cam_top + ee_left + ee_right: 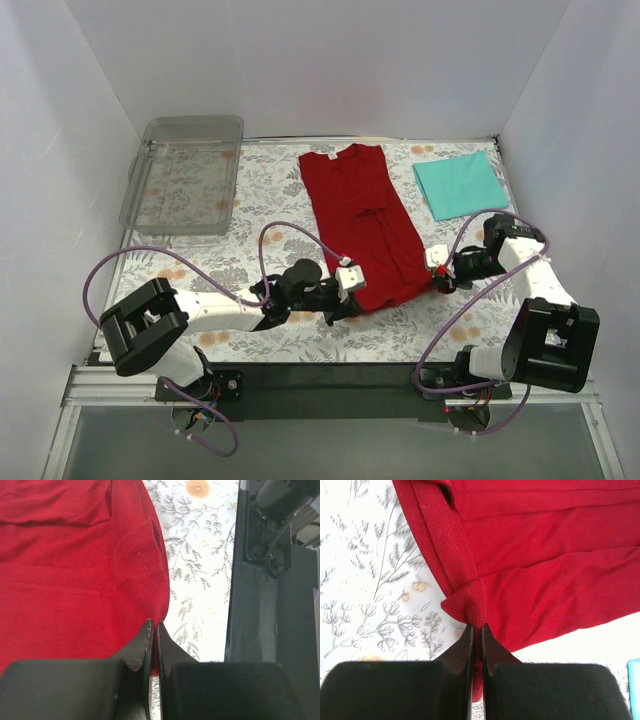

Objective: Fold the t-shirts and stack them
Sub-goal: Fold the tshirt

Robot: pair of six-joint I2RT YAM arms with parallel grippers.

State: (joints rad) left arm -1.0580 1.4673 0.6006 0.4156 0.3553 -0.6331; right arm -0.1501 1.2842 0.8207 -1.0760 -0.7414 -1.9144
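The left gripper (350, 283) and the right gripper (437, 270) are each pinching a near hem corner of the dark red t-shirt (358, 210), which is lying on the floral mat (265, 190). I think they should be lifting both corners evenly and keeping the hem taut.

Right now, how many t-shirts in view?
2. The red t-shirt lies mid-mat, its near corners pinched by the left gripper and right gripper; the teal t-shirt folded, far right.

A robotics lab booth — bare white walls (330, 60) box in a floral mat (262, 192), robot arms (215, 310) bolted at its edge.
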